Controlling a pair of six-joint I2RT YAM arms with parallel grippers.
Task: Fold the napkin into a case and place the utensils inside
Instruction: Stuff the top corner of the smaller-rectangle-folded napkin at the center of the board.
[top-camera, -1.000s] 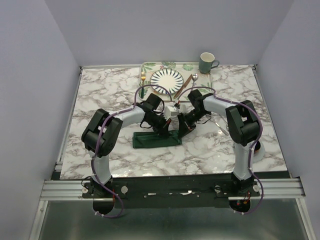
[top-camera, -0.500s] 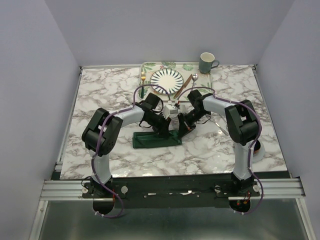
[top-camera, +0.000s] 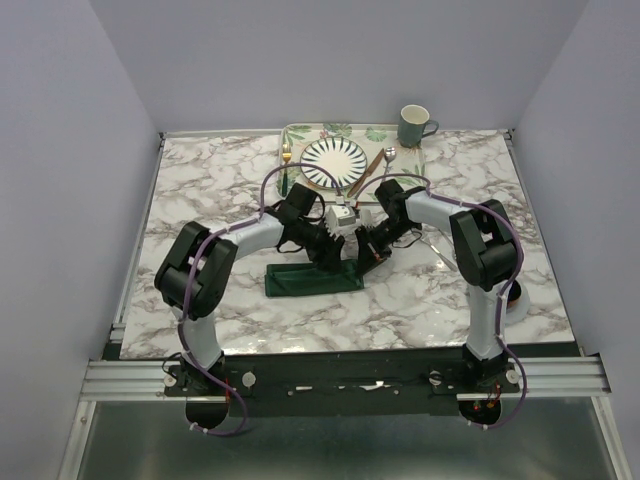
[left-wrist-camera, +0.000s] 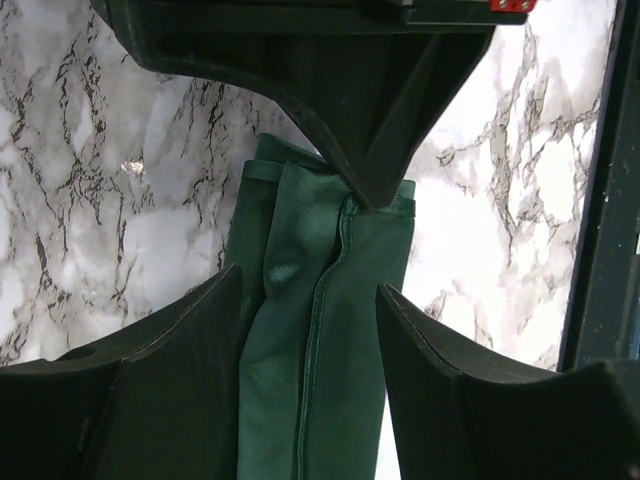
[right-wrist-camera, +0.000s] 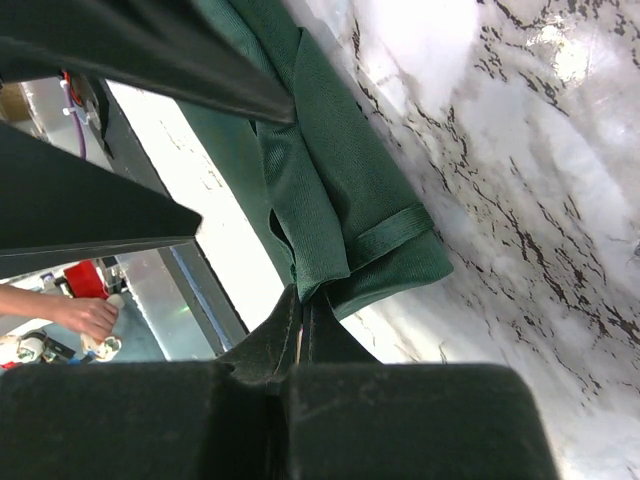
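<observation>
The napkin (top-camera: 300, 282) lies folded into a narrow dark green strip, the case, on the marble table in front of the arms. My left gripper (left-wrist-camera: 310, 345) is open, its fingers (left-wrist-camera: 180, 385) standing to either side of the strip (left-wrist-camera: 330, 330) just above it. My right gripper (right-wrist-camera: 305, 305) is shut on a folded edge at the strip's right end (right-wrist-camera: 345, 215). In the top view both grippers, left (top-camera: 333, 262) and right (top-camera: 365, 260), meet over that end. The gold fork (top-camera: 286, 156), brown knife (top-camera: 365, 172) and silver spoon (top-camera: 388, 156) lie on the tray beside the plate.
The leaf-patterned tray (top-camera: 300, 132) sits at the back of the table with the striped plate (top-camera: 335, 160) on it. A green mug (top-camera: 413, 125) stands at the tray's right end. Bare marble (top-camera: 200, 190) spreads left and right of the arms.
My left gripper has opened and let go of the napkin, and its elbow has swung left. My right gripper has closed on the napkin's edge. The strip has hardly moved.
</observation>
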